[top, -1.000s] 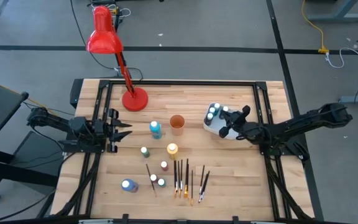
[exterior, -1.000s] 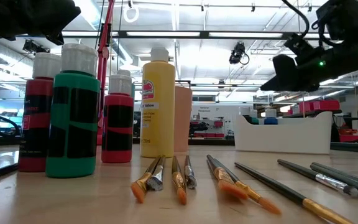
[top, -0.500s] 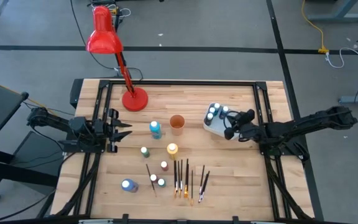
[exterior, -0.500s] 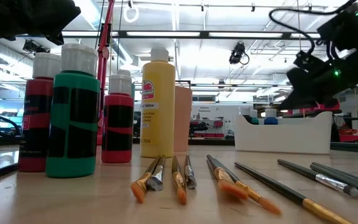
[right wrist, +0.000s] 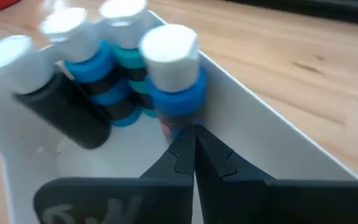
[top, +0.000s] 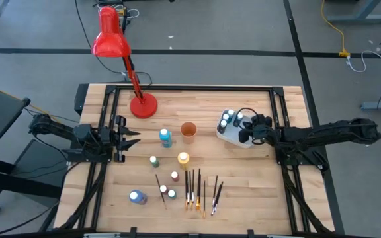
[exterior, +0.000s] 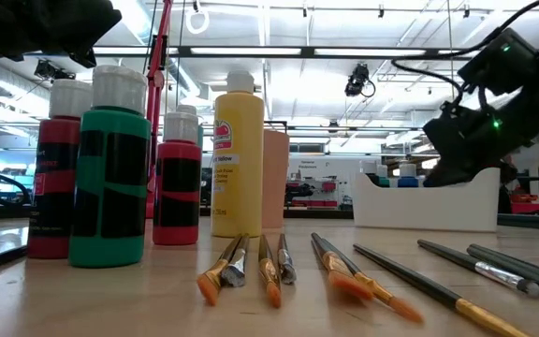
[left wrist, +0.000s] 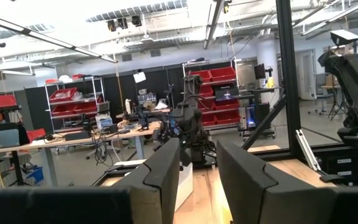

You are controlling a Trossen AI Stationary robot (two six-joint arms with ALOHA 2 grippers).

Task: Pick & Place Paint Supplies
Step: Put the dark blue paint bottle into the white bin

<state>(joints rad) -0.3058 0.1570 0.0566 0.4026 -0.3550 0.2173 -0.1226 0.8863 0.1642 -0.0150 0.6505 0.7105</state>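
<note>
Paint bottles and brushes lie mid-table, L to R. Left gripper (top: 132, 137) waits at the table's left edge, fingers (left wrist: 166, 177) partly apart, nothing btwn them. Just right of it: blue bottle (top: 165, 137) beside the orange cup (top: 188, 131), which looks empty from above. Nearer the front edge: green bottle (top: 153, 160), yellow bottle (top: 183, 158), red bottle (top: 174, 176), two more small white-capped ones (top: 167, 192), and a blue bottle lying on its side (top: 137, 196). Paintbrushes (top: 196, 188) lie in a loose row right of those, orange tips toward the front edge; one thin brush (top: 160, 186) lies apart, btwn the bottles. Red desk lamp (top: 126, 59) stands at the back-left.

White tub (top: 231, 135) sits right of the cup, holding four white-capped bottles (right wrist: 169, 67): blue, teal, blue, and a dark one leaning. Right gripper (top: 249, 127) is over the tub's right part, fingers (right wrist: 194, 149) pressed together, holding nothing, tips just in front of the nearest blue bottle. Tub has bare floor left. Open wood at back-centre and front-right.
</note>
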